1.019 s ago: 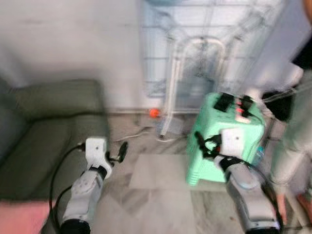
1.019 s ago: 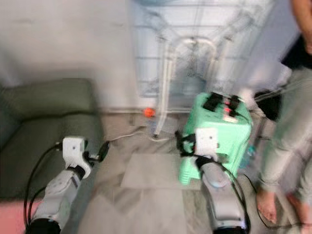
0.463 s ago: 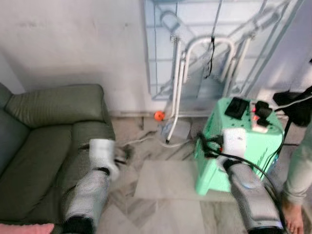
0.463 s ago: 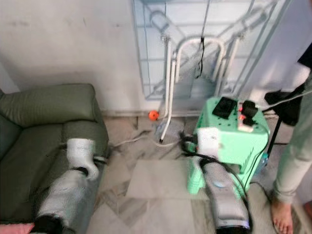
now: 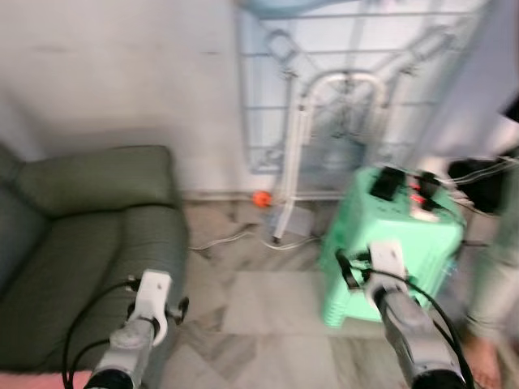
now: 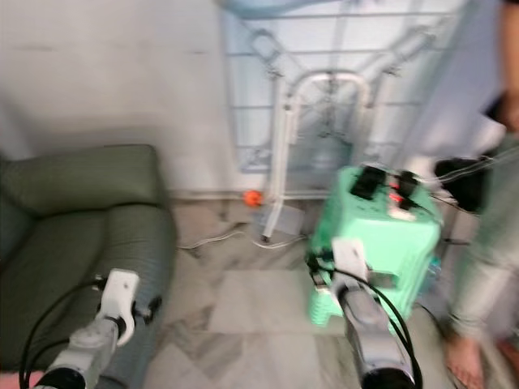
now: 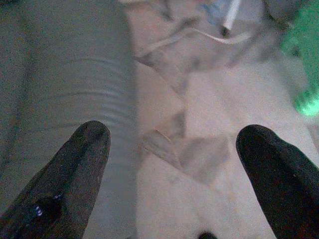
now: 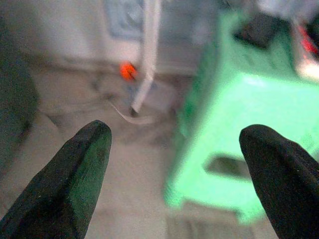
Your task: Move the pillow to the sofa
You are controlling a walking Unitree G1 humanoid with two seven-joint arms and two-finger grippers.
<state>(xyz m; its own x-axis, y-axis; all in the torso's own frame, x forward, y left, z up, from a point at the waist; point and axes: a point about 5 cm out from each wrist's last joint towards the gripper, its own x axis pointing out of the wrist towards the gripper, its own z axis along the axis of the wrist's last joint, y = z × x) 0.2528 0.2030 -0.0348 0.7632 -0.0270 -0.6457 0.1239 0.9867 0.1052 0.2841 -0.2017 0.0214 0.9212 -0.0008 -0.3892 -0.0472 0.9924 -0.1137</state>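
Gaping in wrist views, left pincer (image 7: 174,169) overlaps sofa (image 7: 65,89) edge.

one sofa (image 5: 81,235), one green stool (image 5: 397,243), one person (image 6: 486,243)

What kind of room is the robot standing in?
Probably a home living room: a dark green sofa against the wall, a marble-patterned tile floor, and a mint-green plastic stool holding small devices.
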